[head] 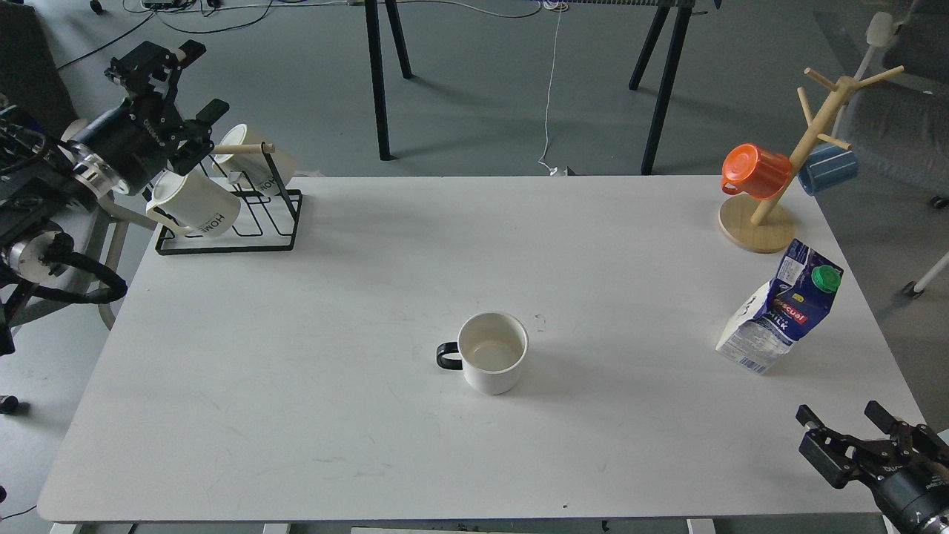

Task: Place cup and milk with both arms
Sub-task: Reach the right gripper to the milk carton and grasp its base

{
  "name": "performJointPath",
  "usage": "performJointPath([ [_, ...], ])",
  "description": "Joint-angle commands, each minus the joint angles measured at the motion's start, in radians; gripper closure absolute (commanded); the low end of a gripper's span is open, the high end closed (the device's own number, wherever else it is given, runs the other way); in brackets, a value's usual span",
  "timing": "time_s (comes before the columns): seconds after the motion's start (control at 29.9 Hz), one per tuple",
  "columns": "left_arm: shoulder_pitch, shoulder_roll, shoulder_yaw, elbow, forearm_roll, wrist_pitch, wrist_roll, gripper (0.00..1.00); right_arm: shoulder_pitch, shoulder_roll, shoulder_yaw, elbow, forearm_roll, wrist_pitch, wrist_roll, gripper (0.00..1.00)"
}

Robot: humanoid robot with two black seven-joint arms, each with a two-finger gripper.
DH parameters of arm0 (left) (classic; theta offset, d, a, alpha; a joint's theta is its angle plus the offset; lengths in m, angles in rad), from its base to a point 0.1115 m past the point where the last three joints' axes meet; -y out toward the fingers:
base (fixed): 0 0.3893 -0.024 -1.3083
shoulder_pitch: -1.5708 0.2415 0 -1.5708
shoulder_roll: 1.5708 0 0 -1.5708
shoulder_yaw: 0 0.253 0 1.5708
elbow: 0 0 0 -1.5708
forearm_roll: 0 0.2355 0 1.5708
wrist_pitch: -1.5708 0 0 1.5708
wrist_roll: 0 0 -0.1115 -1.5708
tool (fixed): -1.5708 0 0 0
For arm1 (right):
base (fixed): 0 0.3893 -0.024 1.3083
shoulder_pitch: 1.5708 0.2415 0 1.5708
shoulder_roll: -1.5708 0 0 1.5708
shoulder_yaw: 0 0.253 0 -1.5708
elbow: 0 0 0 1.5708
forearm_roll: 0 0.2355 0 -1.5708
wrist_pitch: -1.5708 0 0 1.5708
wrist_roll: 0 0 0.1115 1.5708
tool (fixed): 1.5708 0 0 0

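The plain white cup with a black handle stands upright in the middle of the white table, handle to the left. The blue and white milk carton with a green cap stands near the right edge. My left gripper is open and empty, raised above the table's far left corner, by the mug rack. My right gripper is open and empty at the table's front right corner, well below the milk carton.
A black wire rack with two cream "HOME" mugs stands at the far left. A wooden mug tree holds an orange cup and a blue cup at the far right.
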Motion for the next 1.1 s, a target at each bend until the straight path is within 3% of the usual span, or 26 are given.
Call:
performJointPath([
  [0.0, 0.007, 0.000, 0.001, 0.000, 0.002, 0.000, 0.000, 0.13, 0.020, 0.096, 0.009, -0.032, -0.034, 0.000, 0.018, 0.01],
  [0.27, 0.025, 0.000, 0.002, 0.000, 0.004, 0.000, 0.000, 0.13, 0.098, 0.209, 0.011, -0.102, -0.043, 0.000, 0.136, 0.01],
  [0.5, 0.025, 0.000, 0.004, 0.000, 0.004, 0.000, 0.000, 0.13, 0.153, 0.256, 0.014, -0.136, -0.087, 0.000, 0.186, 0.01],
  [0.74, 0.034, -0.002, 0.004, 0.000, 0.004, 0.000, 0.000, 0.13, 0.205, 0.277, 0.012, -0.139, -0.161, 0.000, 0.274, 0.01],
  [1.07, 0.048, -0.002, 0.004, 0.000, 0.004, 0.000, 0.000, 0.13, 0.264, 0.368, 0.012, -0.193, -0.230, 0.000, 0.291, 0.01],
])
